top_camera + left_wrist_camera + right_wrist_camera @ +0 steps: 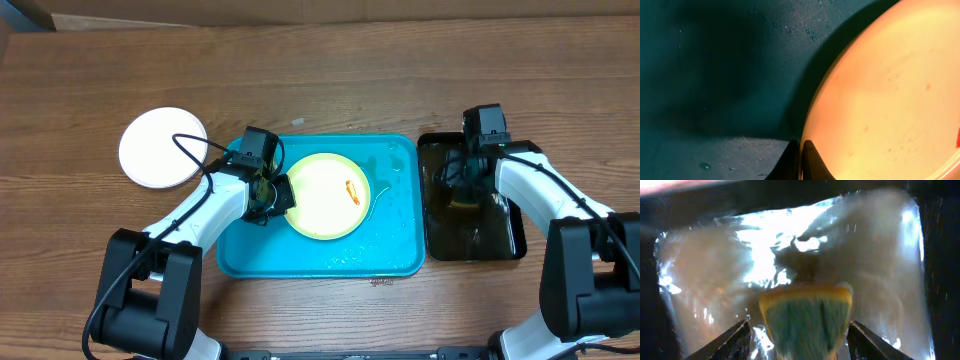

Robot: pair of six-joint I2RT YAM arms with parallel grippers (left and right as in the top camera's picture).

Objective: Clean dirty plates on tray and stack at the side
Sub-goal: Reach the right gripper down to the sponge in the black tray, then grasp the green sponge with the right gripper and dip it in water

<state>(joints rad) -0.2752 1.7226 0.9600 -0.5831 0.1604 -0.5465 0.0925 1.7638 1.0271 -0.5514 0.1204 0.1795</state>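
A pale yellow plate (325,196) with an orange-red smear lies in the turquoise tray (395,255). My left gripper (272,196) is shut on the plate's left rim. In the left wrist view the fingers (801,161) pinch the plate's edge (880,100), which casts a shadow on the tray floor (715,75). A white plate (163,148) lies on the table left of the tray; I cannot tell whether another lies under it. My right gripper (466,192) hangs open over the black tray. Its fingers (802,340) are either side of a yellow-and-green sponge (807,317) without touching it.
The black tray (510,245) holds shallow water and stands right of the turquoise tray. Water drops lie on the turquoise tray's floor to the right of the plate. The wooden table (320,80) stretches behind both trays.
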